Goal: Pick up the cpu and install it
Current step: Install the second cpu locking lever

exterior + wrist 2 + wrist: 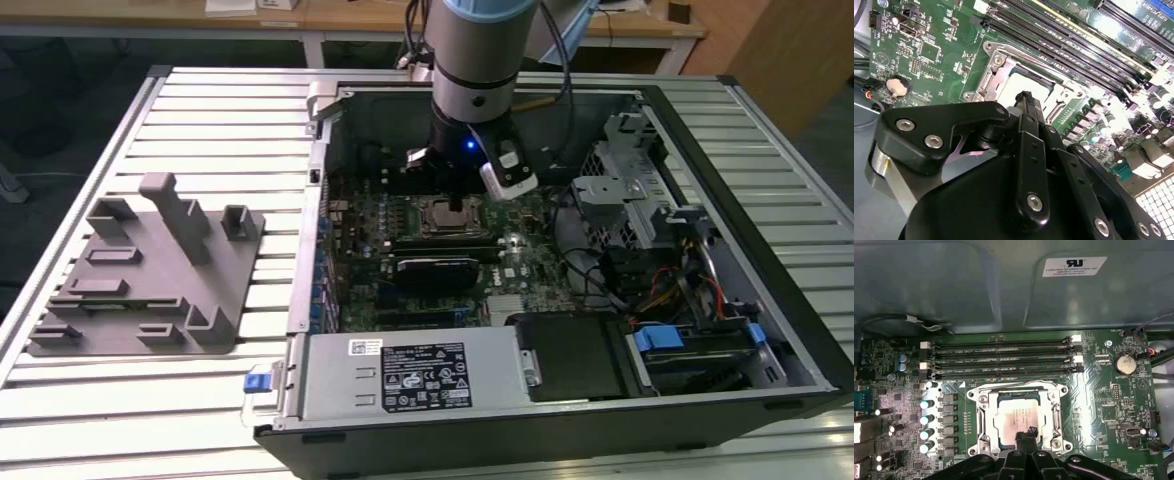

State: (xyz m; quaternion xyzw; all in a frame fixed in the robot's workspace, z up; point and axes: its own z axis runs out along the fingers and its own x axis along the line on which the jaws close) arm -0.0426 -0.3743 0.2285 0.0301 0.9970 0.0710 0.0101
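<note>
The cpu (1019, 414) lies flat inside the metal-framed socket (985, 412) on the green motherboard (1109, 405), its silver-white top facing up. In the second wrist view the cpu (1019, 85) shows as a pale square within the socket frame (999, 62). My gripper (1026, 433) hangs straight over the cpu's near edge, its two black fingers pressed together with no gap and nothing held between them. Their tips (1026, 96) sit just above or on the chip; I cannot tell whether they touch. In the exterior view the gripper (458, 203) reaches down into the open computer case over the socket (447, 216).
Several black memory slots (1004, 357) run beside the socket, and capacitors (926, 417) line another side. The case wall (320, 200), power supply (414, 375) and drive cage (627, 190) surround the board. A grey tray with upright posts (147, 270) stands on the slatted table at the exterior view's left.
</note>
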